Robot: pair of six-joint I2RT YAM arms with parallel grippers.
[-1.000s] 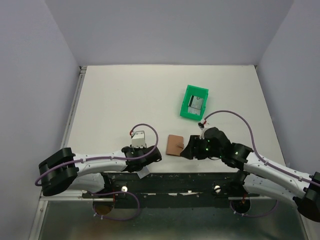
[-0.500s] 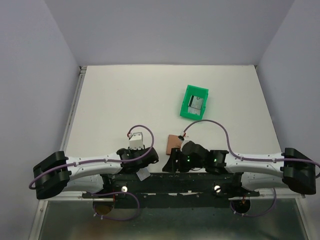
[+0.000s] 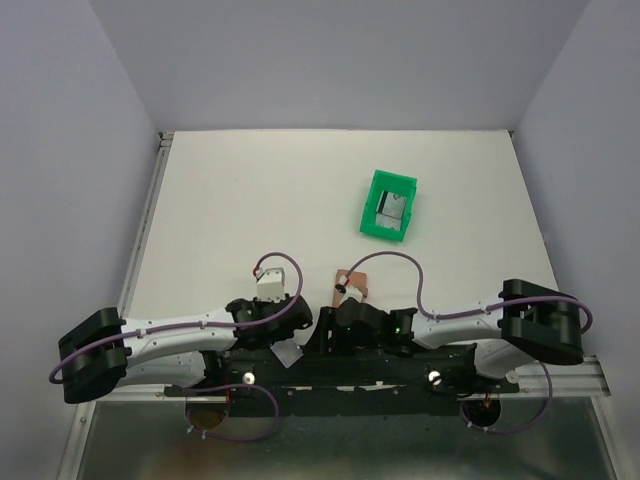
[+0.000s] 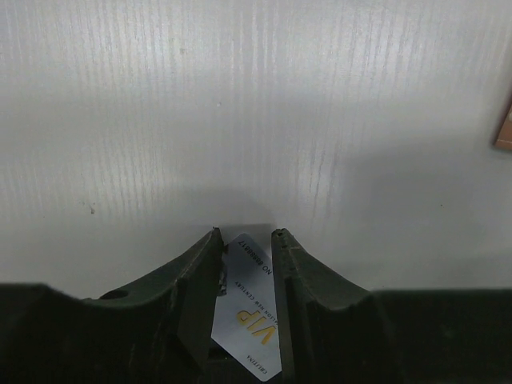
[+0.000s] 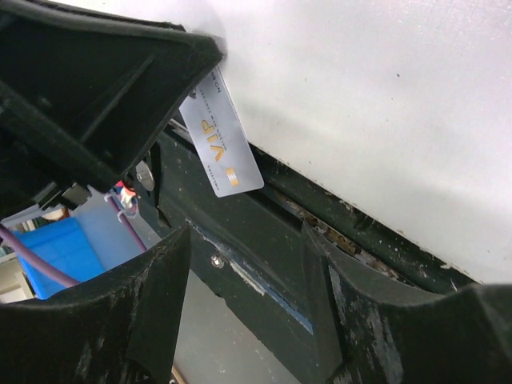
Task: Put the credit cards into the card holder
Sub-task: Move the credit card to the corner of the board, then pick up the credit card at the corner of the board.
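In the left wrist view a pale grey credit card (image 4: pixel 248 312) with gold "VIP" lettering sits between the fingers of my left gripper (image 4: pixel 245 236), which is partly open over it. Seen from above, that gripper (image 3: pixel 288 336) is at the table's near edge, and the card (image 3: pixel 288 352) juts out over the black rail. The right wrist view shows the same card (image 5: pixel 222 140) at the left gripper's dark body. My right gripper (image 5: pixel 246 232) is open and empty, and from above it (image 3: pixel 318 335) lies just right of the left one. The tan card holder (image 3: pixel 357 284) lies flat behind the right wrist, partly covered by its cable.
A green plastic bin (image 3: pixel 376 190) stands further back right of centre with a grey flat piece inside. The black frame rail (image 5: pixel 264 240) runs along the table's near edge beneath both grippers. A sliver of the card holder (image 4: pixel 505 132) shows at the right border of the left wrist view.
The right arm has swung left along the near edge, bringing its open gripper from beside the card holder to close by the left gripper. The left gripper drew back slightly with the card.
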